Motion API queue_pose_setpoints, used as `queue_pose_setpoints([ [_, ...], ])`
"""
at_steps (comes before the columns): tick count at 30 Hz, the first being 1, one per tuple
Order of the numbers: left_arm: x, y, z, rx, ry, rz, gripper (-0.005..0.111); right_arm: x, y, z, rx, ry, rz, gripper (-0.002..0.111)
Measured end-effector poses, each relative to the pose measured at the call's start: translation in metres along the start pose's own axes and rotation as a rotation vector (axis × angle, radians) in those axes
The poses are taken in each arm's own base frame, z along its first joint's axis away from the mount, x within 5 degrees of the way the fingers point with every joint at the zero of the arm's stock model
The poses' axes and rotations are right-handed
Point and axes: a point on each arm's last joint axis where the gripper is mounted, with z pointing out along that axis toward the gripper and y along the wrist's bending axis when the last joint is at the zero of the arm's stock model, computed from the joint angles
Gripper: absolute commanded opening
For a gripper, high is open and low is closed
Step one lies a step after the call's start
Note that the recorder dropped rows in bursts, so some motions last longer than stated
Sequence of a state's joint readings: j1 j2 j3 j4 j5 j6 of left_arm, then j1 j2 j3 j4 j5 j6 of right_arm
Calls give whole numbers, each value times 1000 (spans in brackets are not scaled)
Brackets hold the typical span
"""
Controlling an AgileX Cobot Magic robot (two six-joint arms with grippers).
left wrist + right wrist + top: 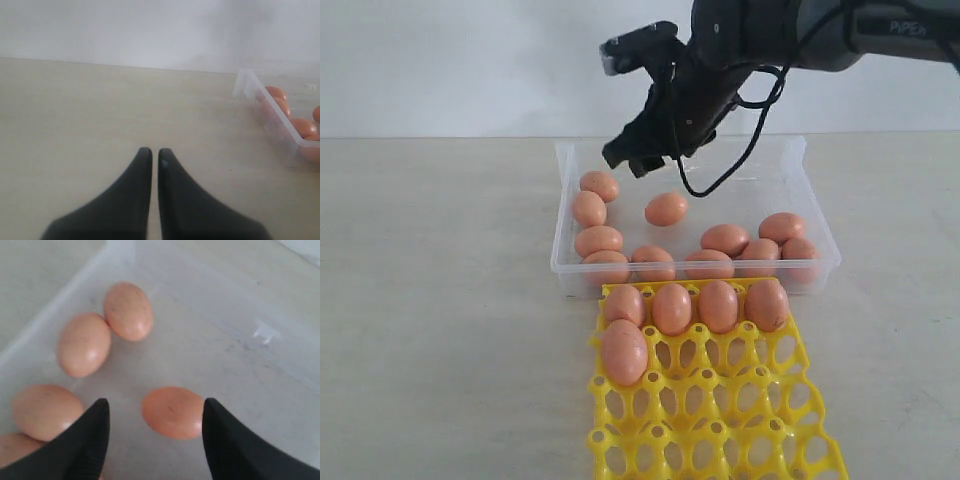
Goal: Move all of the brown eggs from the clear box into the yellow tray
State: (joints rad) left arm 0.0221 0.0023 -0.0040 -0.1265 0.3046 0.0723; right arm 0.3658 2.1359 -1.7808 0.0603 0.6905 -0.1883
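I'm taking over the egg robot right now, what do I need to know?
Left gripper: shut, empty, over the table beside the clear box.
Right gripper: open, empty, above a lone egg in the box.
Done: five brown eggs sit in the yellow tray.
Left to do: about eleven eggs lie in the box.

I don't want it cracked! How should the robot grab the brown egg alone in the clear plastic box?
Probably from above, open right gripper straddling the smooth oval brown egg, closing on its rounded sides: it lies apart from the others, room either side.
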Motion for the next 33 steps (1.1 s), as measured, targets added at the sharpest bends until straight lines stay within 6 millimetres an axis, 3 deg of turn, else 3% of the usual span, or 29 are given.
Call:
queue_pose_setpoints([
  [5, 0, 0, 0, 0, 0, 0, 4, 19, -11, 38, 89, 104, -134, 49],
  [7, 0, 0, 0, 0, 0, 0, 4, 19, -11, 44, 92, 80, -81, 49],
  [12, 0, 0, 0, 0, 0, 0, 4, 13, -9, 47, 71, -8, 68, 49],
  [20, 0, 0, 0, 0, 0, 0, 4, 12, -6, 48, 41, -12, -15, 49],
  [33, 0, 0, 0, 0, 0, 0, 4, 39, -2, 44, 6, 290, 92, 49],
])
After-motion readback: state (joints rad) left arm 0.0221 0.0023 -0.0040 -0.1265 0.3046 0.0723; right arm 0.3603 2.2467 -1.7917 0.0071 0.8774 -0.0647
